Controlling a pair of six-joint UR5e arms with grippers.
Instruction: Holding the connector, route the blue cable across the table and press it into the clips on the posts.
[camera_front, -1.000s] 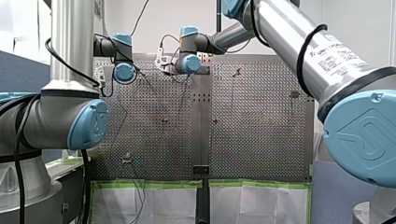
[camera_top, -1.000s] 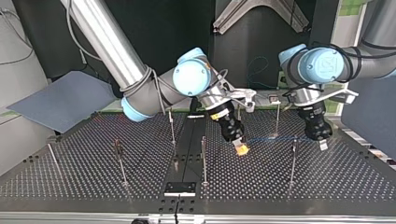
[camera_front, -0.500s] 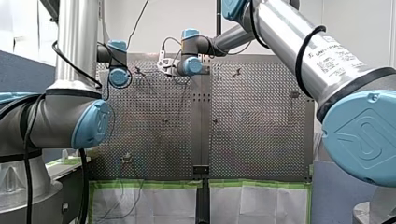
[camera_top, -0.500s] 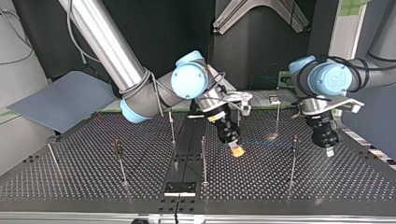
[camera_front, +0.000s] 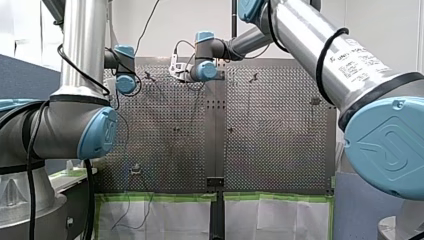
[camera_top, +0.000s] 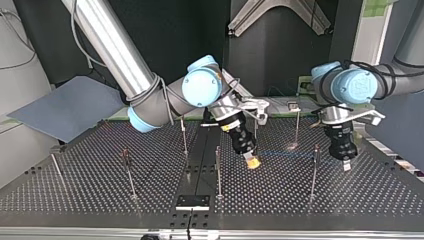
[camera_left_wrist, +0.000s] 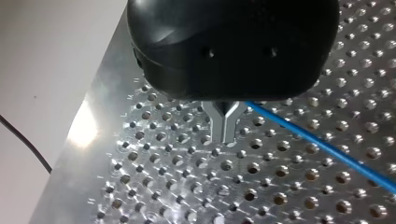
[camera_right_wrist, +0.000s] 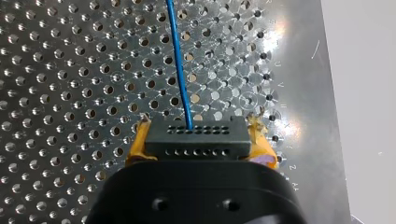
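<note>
Right jaws pinch the connector (camera_right_wrist: 195, 137), left jaws pressed together beside the blue cable (camera_left_wrist: 317, 143); both near desk (camera_right_wrist: 303, 93) edges

Blue cable (camera_left_wrist: 327, 148) passes out of sight behind our left gripper (camera_left_wrist: 226, 140); we cannot resolve clips on the posts (camera_top: 313, 172).

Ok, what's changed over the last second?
My left gripper moved nearer the top view's camera and slightly to that view's right. My right gripper edged a little toward that view's left. Unchanged: the right gripper stays shut on the connector, the left stays shut beside the blue cable, and the posts have not moved.
</note>
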